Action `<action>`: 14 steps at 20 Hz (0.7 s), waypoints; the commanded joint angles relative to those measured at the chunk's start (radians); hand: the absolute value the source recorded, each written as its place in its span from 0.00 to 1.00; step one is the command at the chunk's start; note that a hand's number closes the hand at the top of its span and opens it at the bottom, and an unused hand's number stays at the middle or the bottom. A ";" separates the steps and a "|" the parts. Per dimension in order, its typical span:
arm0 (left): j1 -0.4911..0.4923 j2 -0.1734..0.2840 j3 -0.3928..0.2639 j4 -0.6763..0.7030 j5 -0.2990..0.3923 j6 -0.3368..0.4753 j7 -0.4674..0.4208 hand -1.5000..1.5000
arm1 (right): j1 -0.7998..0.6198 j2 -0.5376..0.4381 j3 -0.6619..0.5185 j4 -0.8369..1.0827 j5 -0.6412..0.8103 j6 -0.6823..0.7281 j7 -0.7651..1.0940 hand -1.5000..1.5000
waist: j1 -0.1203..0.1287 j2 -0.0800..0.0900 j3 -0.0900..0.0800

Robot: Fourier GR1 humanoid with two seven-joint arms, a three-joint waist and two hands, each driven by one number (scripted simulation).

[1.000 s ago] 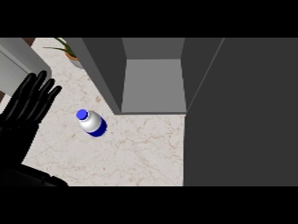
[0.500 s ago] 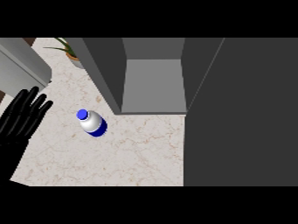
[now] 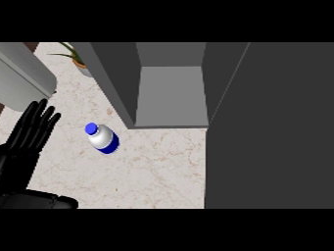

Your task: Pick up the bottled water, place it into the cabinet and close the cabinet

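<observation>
Bottled water upright on the pale marble counter, left of the frame's centre; blue cap toward the upper left, white body, blue band at the base. Untouched, nothing gripping it, apart from the hand on its left and just below and to the left of the cabinet's front corner.

Cabinet in the upper middle of the frame, open, grey floor and inner walls on show, nothing visible inside. Cabinet door swung wide, a dark grey slab filling the right side of the frame from top to bottom.

Left hand black, at the lower left, rising from the bottom edge with fingers straight and spread, pointing toward the upper part of the frame; released, grasping nothing, near the bottle but clear of it. Black thumb visible beneath the fingers along the lower edge. Right hand nowhere in the frame.

Light grey appliance or block slanting across the upper left corner, kind hard to tell from this angle. Potted plant with thin green leaves at the top, between that block and the cabinet's left wall, partly hidden.
</observation>
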 commanded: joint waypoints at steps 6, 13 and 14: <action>-0.037 -0.025 0.009 0.293 -0.124 -0.005 -0.212 0.00 | 0.088 -0.003 0.013 -0.177 -0.001 -0.007 0.041 0.00 | 0.000 0.002 -0.001; -0.198 0.025 0.092 0.667 -0.133 -0.043 -0.394 0.00 | 0.137 -0.019 -0.026 -0.112 -0.013 0.048 -0.075 0.00 | -0.012 0.004 -0.001; -0.221 -0.010 0.063 0.659 -0.159 0.005 -0.355 0.00 | 0.190 -0.033 -0.021 -0.182 -0.040 0.059 -0.050 0.00 | -0.014 0.002 -0.001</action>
